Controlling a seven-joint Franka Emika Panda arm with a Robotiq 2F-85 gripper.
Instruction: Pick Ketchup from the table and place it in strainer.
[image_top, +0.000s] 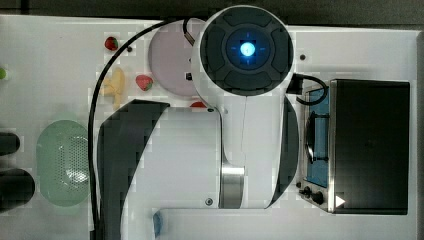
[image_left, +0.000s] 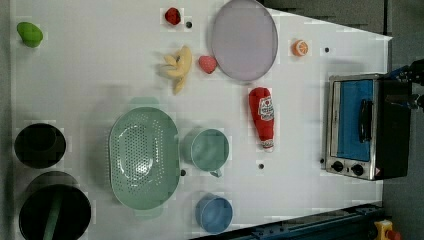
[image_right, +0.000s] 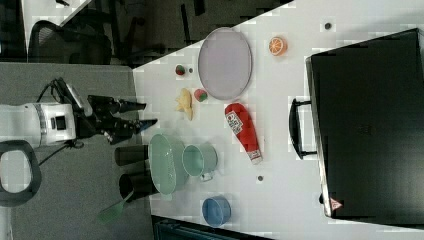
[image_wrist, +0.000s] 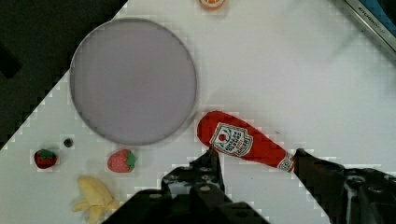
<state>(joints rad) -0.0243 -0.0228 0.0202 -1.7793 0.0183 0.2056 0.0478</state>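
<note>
Strainer (image_left: 144, 157): pale mint-green oval basket with a perforated bottom, nothing in it, toward the left view's lower left part of the tabletop (image_left: 100, 75); two black pots lie further to the left view's left.
Green cup (image_left: 210, 149): just beside the strainer on the left view's right, between strainer and ketchup.
Blue cup (image_left: 214, 213): near the tabletop edge at the left view's bottom.
Banana (image_left: 177, 66), strawberry (image_left: 207, 64): close together, above the strainer in the left view.
Plate (image_left: 244, 39): large greyish-lilac round, at the tabletop edge at the left view's top.
Ketchup (image_left: 263, 117): red squeeze bottle lying flat on the tabletop, mid-table, fat red end just short of the plate's rim, white cap end pointing toward the left view's bottom. Apart from cup and toaster oven.
Toaster oven (image_left: 357, 127): at the tabletop's edge on the left view's right.
Jaws: spread, nothing between them; gripper (image_right: 140, 114) hangs well above the tabletop. In the wrist view the ketchup sits ahead of the gripper (image_wrist: 257, 163), not yet between the fingers (image_wrist: 212, 163).
Step (judgement): approach not finished; descent over the bottle next.
Handling (judgement): likely light, plastic body somewhat squeezable, smooth and round so it may roll or slip. Best hold across the labelled mid-body, jaws square to the long axis; avoid the narrow neck.
</note>
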